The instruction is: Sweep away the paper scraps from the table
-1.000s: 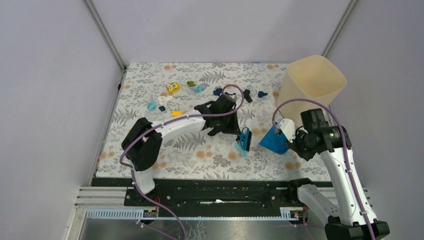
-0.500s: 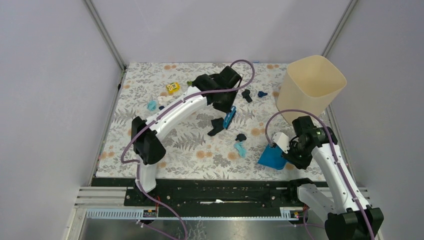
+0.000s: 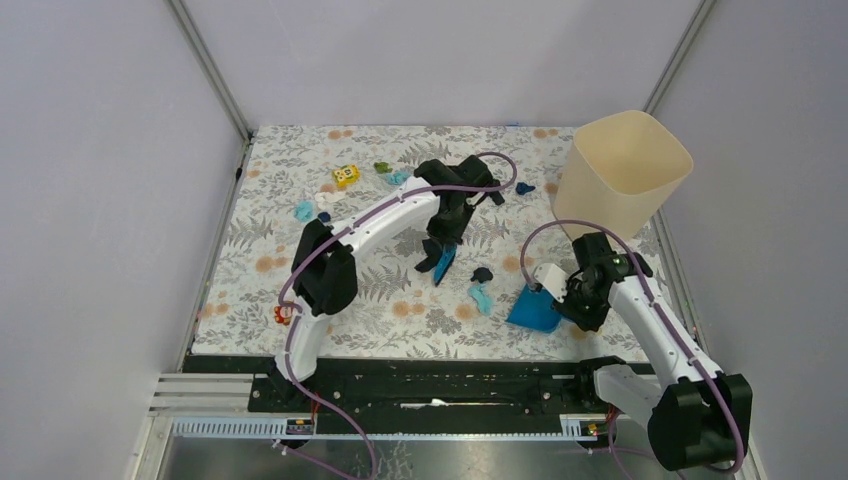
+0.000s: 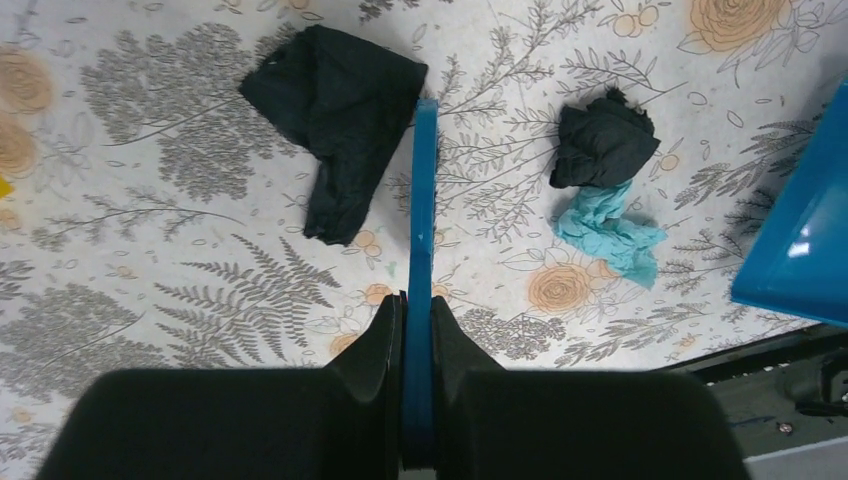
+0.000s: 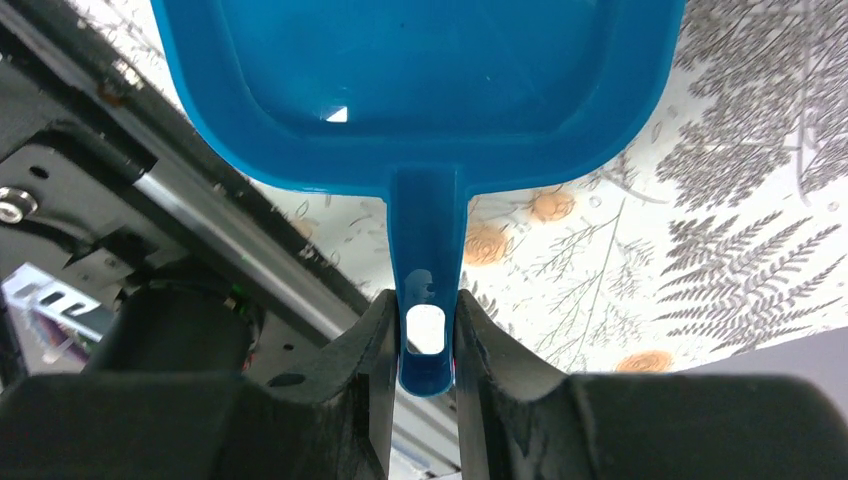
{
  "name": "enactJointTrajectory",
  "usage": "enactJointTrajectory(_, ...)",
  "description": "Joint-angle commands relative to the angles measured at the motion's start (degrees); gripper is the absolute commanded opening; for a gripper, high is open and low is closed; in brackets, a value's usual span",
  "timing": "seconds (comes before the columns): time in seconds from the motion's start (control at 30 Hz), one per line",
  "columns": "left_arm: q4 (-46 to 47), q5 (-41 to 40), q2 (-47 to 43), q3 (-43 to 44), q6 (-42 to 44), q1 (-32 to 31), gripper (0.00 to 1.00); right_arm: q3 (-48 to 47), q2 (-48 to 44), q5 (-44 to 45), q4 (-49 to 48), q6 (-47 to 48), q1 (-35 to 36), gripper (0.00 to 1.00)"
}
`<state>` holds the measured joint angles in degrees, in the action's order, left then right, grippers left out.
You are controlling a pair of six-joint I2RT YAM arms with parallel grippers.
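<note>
My left gripper (image 4: pixel 418 300) is shut on a flat blue brush (image 4: pixel 424 190), held on edge over the table (image 4: pixel 150 250). A large black paper scrap (image 4: pixel 335 130) lies against the brush's left side. To its right, a small black scrap (image 4: pixel 603 145) touches a light blue scrap (image 4: pixel 610 230). My right gripper (image 5: pixel 424 295) is shut on the handle of the blue dustpan (image 5: pixel 420 90), which sits low at the near right (image 3: pixel 533 310). The top view shows the brush (image 3: pixel 446 263) mid-table, and more scraps at the far left (image 3: pixel 305 210) and far middle (image 3: pixel 525 187).
A tall cream bin (image 3: pixel 620 170) stands at the far right corner. A yellow cube (image 3: pixel 346 176) sits at the far left among scraps. A small red toy (image 3: pixel 281 315) lies by the left arm's base. The black rail (image 3: pixel 430 375) runs along the near edge.
The left arm moved the brush a little to the left, beside the large black scrap. The right arm brought the dustpan down and nearer.
</note>
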<state>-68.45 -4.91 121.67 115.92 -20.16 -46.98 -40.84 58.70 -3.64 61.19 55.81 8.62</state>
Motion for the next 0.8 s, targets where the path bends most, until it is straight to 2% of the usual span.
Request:
enactJointTrajectory(0.0, 1.85, 7.42, 0.91, 0.8, -1.84, -0.21, 0.0, 0.85, 1.4, -1.92, -7.5, 1.57, 1.06, 0.0)
enactJointTrajectory(0.17, 10.88, 21.54, -0.42, -5.92, -5.35, -0.54, 0.0, 1.03, 5.87, 1.23, -10.28, -1.03, 5.79, 0.0)
enactJointTrajectory(0.33, 18.86, 29.59, -1.19, -10.13, -9.87, -1.18, 0.0, 2.68, 9.47, 3.3, -13.22, -4.57, 12.53, 0.0)
enactJointTrajectory(0.47, 23.78, 36.1, -2.82, -12.03, -12.83, -1.67, 0.0, 0.76, 11.86, 2.27, -14.25, -8.83, 13.4, 0.0)
enactJointTrajectory(0.6, 26.29, 36.46, -6.5, -13.2, -14.96, -1.47, 0.0, 0.02, 11.06, 1.36, -14.51, -10.84, 13.39, 0.0)
enactJointTrajectory(0.77, 24.46, 31.33, -11.81, -13.9, -14.71, -0.66, 0.0, 0.71, 8.48, 2.22, -13.54, -11.51, 13.43, 0.0)
